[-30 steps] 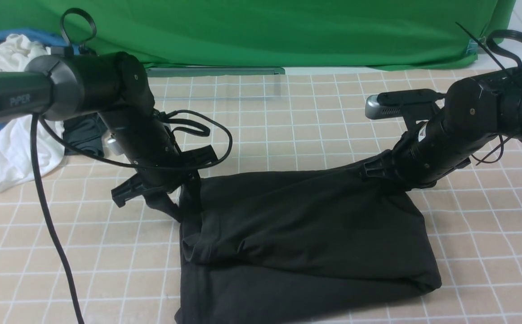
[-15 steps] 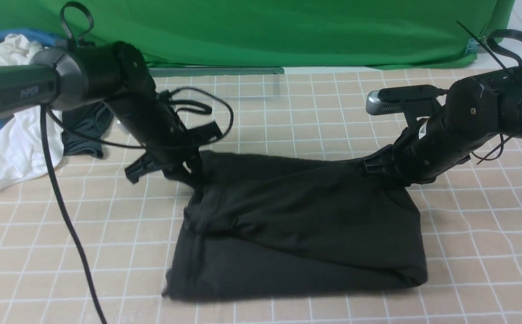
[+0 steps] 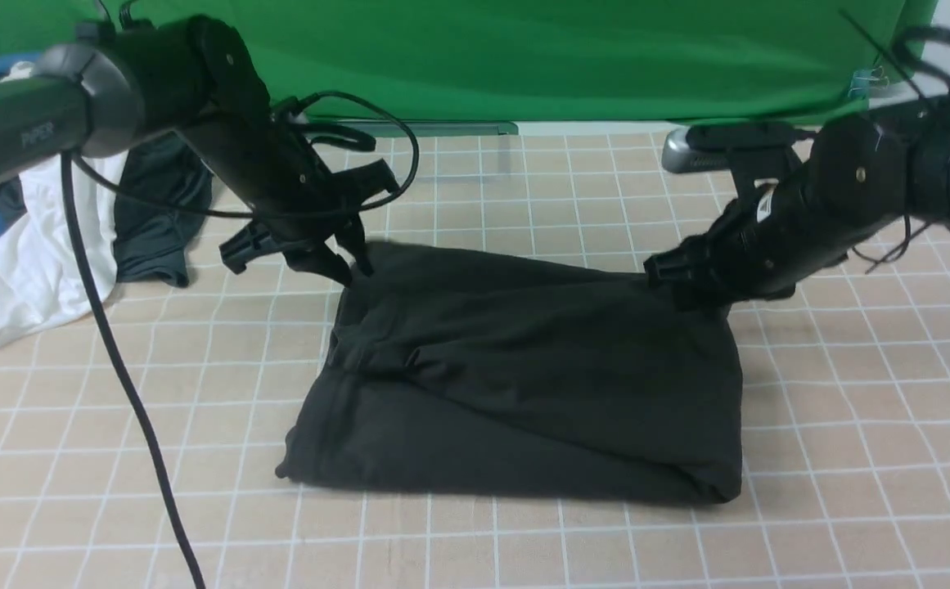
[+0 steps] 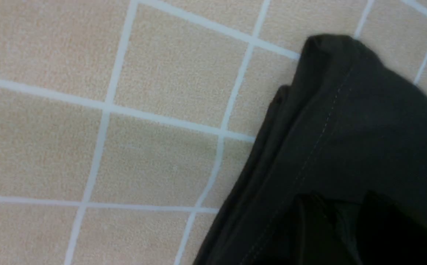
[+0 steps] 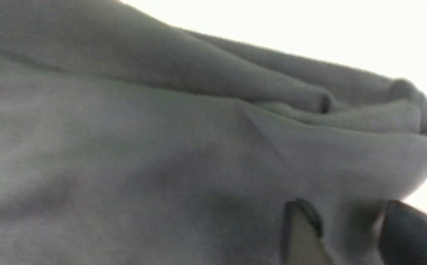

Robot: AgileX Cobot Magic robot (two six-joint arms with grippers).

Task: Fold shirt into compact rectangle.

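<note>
The black shirt [image 3: 524, 376] lies folded in a rough rectangle in the middle of the tiled table [image 3: 867, 458]. My left gripper [image 3: 342, 266] hangs at its far left corner, fingers apart. In the left wrist view that stitched corner [image 4: 364, 110] rests flat on the tiles, and the left gripper [image 4: 342, 221] hovers over it with a gap between the two fingers. My right gripper [image 3: 675, 286] is at the far right corner. The right wrist view shows the right gripper [image 5: 349, 232] with fingers spread over the shirt's folds [image 5: 162, 147]. No logo shows.
A white garment [image 3: 24, 270] and a smaller dark grey garment [image 3: 155, 221] lie at the far left of the table. A black cable [image 3: 131, 409] hangs from the left arm across the table's left side. A green backdrop [image 3: 524, 57] closes the back.
Both arms moved toward the back, dragging the shirt away from the front edge. The raised far edge has settled lower, and the fingers of both grippers now stand apart.
</note>
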